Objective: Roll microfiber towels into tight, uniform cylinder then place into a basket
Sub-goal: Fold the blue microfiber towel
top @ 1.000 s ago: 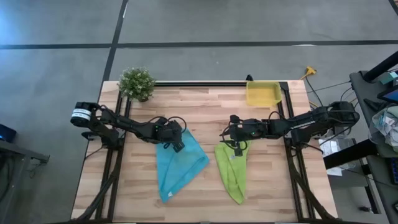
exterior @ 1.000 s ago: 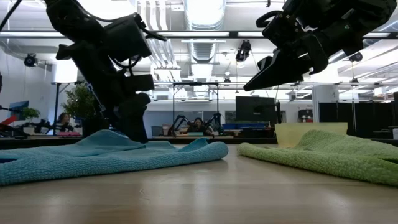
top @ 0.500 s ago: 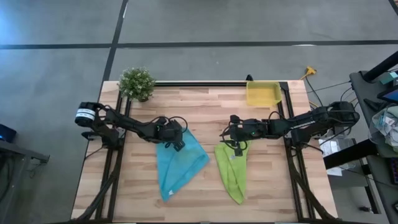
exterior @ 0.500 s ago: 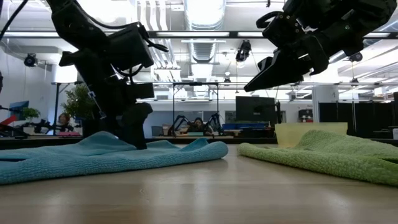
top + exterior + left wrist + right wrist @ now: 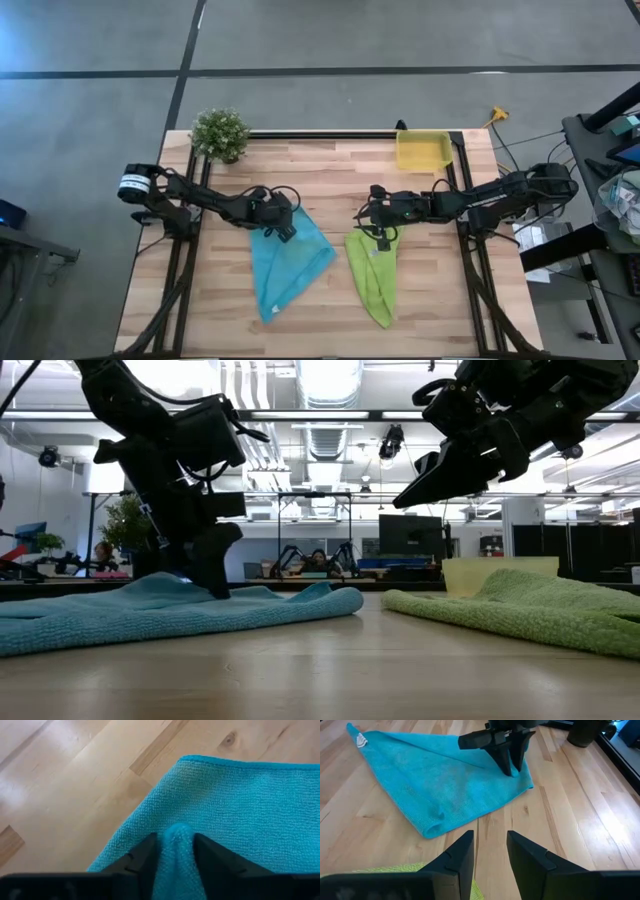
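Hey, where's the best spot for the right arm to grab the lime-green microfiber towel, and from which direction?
Probably the wide end of the lime-green microfiber towel, nearest the yellow plastic basket. It lies flat on the wooden table, tapering toward the near edge, so only a top-down pinch gets a fold. The right gripper hangs just above that end, its jaws open and empty.

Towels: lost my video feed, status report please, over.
Left gripper pinching a fold of the turquoise towel. Right gripper open, empty, above the green towel. Both unrolled; basket empty. Nothing in the way.
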Motion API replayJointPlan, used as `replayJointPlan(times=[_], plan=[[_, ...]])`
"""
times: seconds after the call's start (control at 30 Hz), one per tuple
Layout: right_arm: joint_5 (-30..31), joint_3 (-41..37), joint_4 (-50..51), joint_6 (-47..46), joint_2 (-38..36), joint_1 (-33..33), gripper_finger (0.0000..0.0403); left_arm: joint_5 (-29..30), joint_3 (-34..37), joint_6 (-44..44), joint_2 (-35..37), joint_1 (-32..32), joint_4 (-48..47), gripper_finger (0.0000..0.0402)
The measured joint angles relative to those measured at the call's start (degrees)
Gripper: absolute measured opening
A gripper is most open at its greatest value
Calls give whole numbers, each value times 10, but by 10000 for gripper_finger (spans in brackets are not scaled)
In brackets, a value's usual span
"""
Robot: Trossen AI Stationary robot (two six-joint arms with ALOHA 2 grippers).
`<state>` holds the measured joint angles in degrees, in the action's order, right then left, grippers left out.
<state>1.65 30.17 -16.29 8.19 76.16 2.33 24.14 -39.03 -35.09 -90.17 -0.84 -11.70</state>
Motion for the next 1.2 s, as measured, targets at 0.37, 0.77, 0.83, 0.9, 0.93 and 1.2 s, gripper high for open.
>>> replayJointPlan(times=[0.37, 0.77, 0.83, 0.9, 0.93, 1.2], plan=[[0, 0, 0, 0, 0, 0, 111, -1, -23, 40, 1, 0, 0, 8], [0, -12, -1, -19, 0, 0, 111, -1, -76, 25, 17, -3, -155, 4], [0, -17, 0, -21, 0, 0, 111, 0, -75, 10, 27, -8, -186, 3], [0, -20, 0, -21, 0, 0, 111, 2, -72, -6, 43, -14, -211, 3], [0, -21, 0, -21, 0, 0, 111, 8, -71, -19, 49, -18, -229, 3], [0, -23, 0, -22, 0, 0, 111, 52, -47, -138, 117, -68, -329, 3]])
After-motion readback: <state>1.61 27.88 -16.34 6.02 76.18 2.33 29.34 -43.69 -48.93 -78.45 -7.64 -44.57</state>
